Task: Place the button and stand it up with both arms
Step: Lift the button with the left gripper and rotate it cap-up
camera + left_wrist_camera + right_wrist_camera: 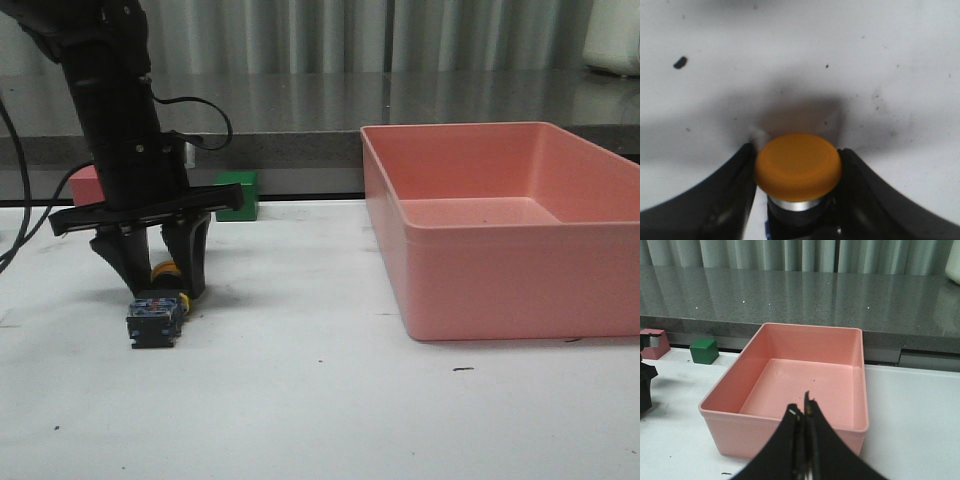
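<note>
On the white table (330, 400) at the left, the black left gripper (160, 285) points down, its claw fingers (725, 200) pinching the small push-button with yellow mushroom cap, silver collar and bluish base block (157, 312), which lies on its side. Right of it stands the empty pink plastic bin (600, 290). The right gripper (803, 415) is held in front of the bin, fingers pressed together, holding nothing.

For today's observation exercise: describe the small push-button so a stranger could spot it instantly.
Start at the large pink plastic bin on the white table, then look far left to the black left gripper. Between its fingers lies the button: yellow mushroom cap, silver collar, bluish base, unlike the plain green cube behind.
</note>
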